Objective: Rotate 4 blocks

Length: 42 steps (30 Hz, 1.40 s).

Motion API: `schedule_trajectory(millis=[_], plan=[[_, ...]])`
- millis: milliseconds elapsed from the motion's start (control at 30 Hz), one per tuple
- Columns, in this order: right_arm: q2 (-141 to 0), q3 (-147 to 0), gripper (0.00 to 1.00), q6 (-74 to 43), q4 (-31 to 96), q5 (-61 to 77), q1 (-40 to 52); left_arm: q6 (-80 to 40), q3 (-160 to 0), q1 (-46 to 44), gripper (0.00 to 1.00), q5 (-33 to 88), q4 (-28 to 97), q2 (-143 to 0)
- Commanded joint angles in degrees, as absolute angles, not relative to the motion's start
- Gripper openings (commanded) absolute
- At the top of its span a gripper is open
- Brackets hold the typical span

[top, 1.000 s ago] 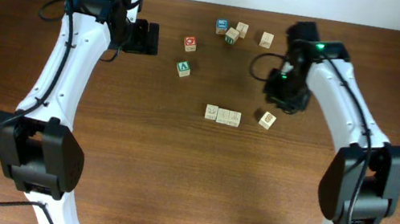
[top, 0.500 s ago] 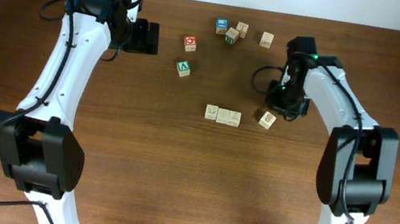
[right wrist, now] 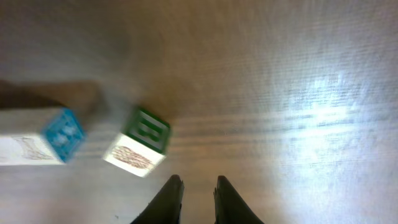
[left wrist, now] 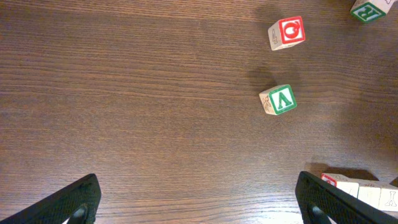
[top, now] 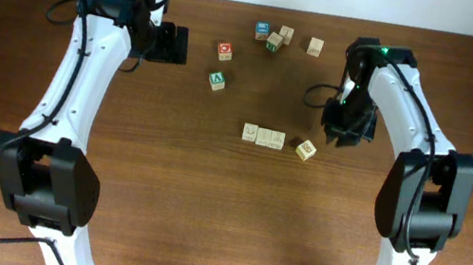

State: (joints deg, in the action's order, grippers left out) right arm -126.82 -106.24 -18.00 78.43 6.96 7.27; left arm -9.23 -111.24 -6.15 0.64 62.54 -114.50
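Three pale-wood blocks lie in a row mid-table, and a fourth block sits turned askew just right of them. In the right wrist view that fourth block shows a green face, with the row's blue-faced end to its left. My right gripper hovers right of the fourth block and clear of it. Its fingers are almost shut, with a narrow gap and nothing between them. My left gripper is wide open at the far left, its tips over bare wood.
The red-ring cube and the green-V cube lie between the arms, and both show in the left wrist view. Several more cubes cluster at the back, with one apart to the right.
The fourth block has slid left and toward the front and has turned. My right gripper has closed a little and drawn off to the right of it. The left arm has not moved.
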Motion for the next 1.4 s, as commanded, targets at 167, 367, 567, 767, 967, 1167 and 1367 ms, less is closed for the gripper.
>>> schedule_trajectory(millis=[167, 367, 567, 767, 967, 1167, 1367], plan=[[-126.87, -96.33, 0.14, -20.4, 69.84, 8.23, 10.68, -8.51, -112.44, -6.39, 0.98, 1.28, 62.22, -115.2], [-126.87, -95.88, 0.14, -19.75, 63.79, 4.69, 10.96, -8.49, -112.44, -6.39, 0.98, 1.28, 62.28, -115.2], [-126.87, -95.88, 0.14, -22.41, 62.0, 7.29, 13.98, -8.49, -112.44, -6.39, 0.98, 1.28, 62.26, -115.2], [-126.87, -95.96, 0.15, -25.82, 61.06, 7.29, 14.87, -8.49, -112.44, -6.39, 0.98, 1.28, 62.43, -115.2], [-126.87, -98.61, 0.31, -22.74, 76.16, 14.87, 15.25, -8.51, -112.44, -6.39, 0.99, 1.3, 62.26, -115.2], [-126.87, -96.53, 0.25, -26.48, 70.39, 10.15, 18.39, -8.51, -112.44, -6.39, 0.99, 1.28, 62.19, -115.2], [-126.87, -96.53, 0.25, -27.31, 67.16, 6.37, 18.76, -8.51, -112.44, -6.39, 0.99, 1.28, 62.19, -115.2]])
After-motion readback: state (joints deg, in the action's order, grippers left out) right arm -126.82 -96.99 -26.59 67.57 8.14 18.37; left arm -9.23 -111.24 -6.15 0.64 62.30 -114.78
